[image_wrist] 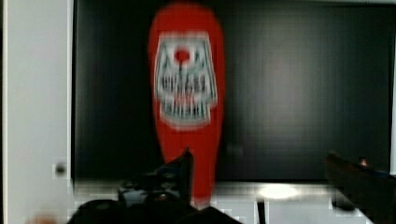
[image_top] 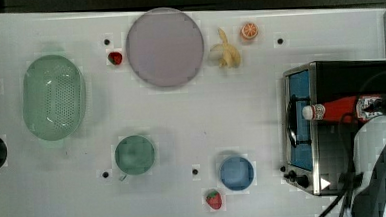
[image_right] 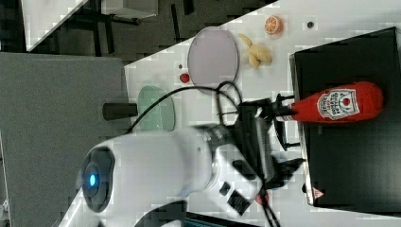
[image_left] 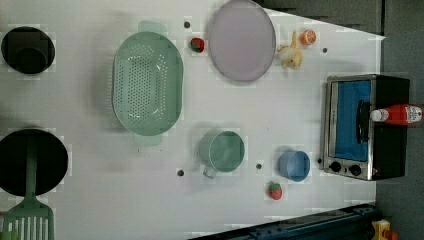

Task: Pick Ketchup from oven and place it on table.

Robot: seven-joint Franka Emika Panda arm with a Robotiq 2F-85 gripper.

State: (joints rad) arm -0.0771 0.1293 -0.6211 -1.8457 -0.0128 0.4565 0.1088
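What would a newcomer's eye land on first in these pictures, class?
The slim red plastic ketchup bottle with its white cap stands out first, lying on top of the small black toaster oven at the top view's right edge. Next comes the large round lilac plate near the white table's far edge, and the pale green perforated colander at the top view's left.

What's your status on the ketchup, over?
Gripper open, jaws wide, near the bottle. Ketchup lying flat on top of the oven, cap past the front edge, not gripped. Nothing lying on it.
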